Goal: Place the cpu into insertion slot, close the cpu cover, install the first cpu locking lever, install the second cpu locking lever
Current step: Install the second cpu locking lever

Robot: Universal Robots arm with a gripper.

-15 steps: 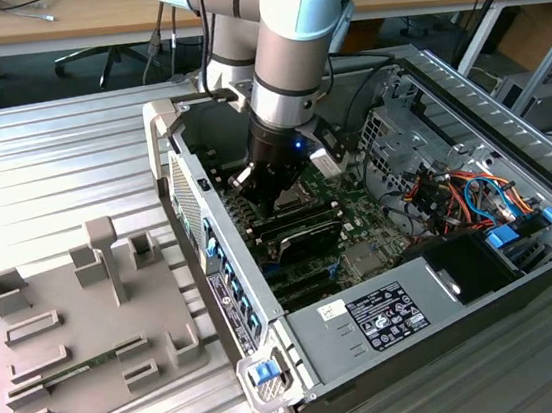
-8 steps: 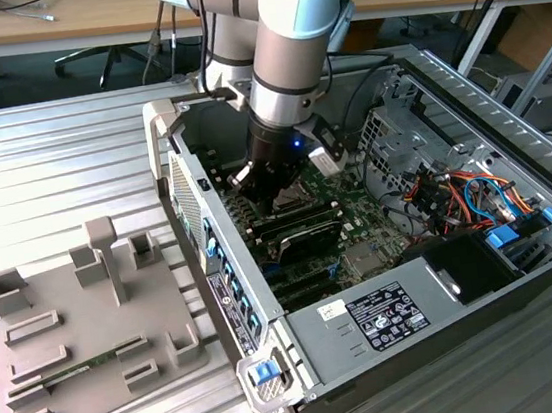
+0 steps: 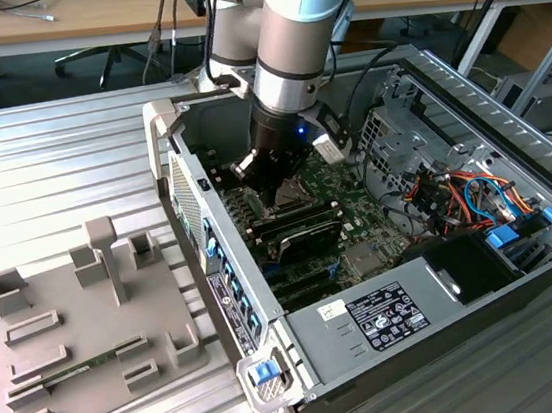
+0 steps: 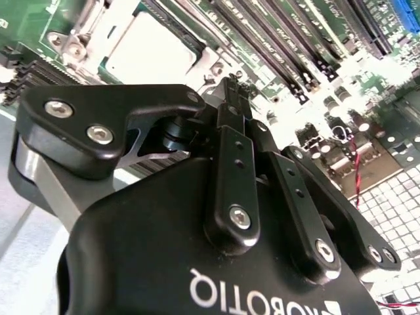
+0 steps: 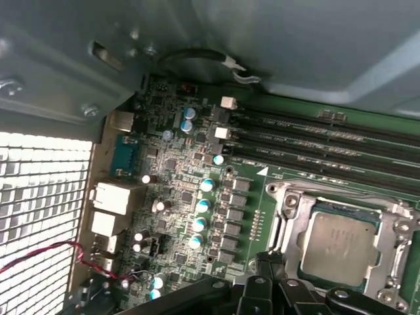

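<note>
The cpu (image 5: 339, 241) is what you should check first, and it already sits in its socket on the motherboard (image 5: 197, 197), so the first step looks done.

In the exterior view, you see the arm (image 3: 288, 54) reaching down into the open computer case (image 3: 507, 118), with the gripper (image 3: 277, 194) low over the motherboard, close to the socket area. From here you cannot tell how the fingers stand, and the chip itself is hidden under the wrist. The grey fixture tray (image 3: 70, 333) sits well apart from the gripper, outside the case.

In the second wrist view, you look along the black gripper body toward its tips (image 4: 231, 88). The fingers come together to a narrow point with nothing between them, so I judge them closed and empty. Just beyond the tips lies the pale metal top of the chip (image 4: 152, 51), seated and framed by silvery metal.

In the first wrist view, the chip lies flat and square, just beyond the fingertips (image 5: 266, 269). The cpu cover (image 5: 328, 200) appears to lie down around it, its window showing the chip's top, so I judge the second step done or nearly so. You cannot make out the locking levers clearly enough to say whether either is latched; treat both lever steps as still open. The memory slots (image 5: 315, 141) run farther beyond the socket, away from the gripper.
</note>
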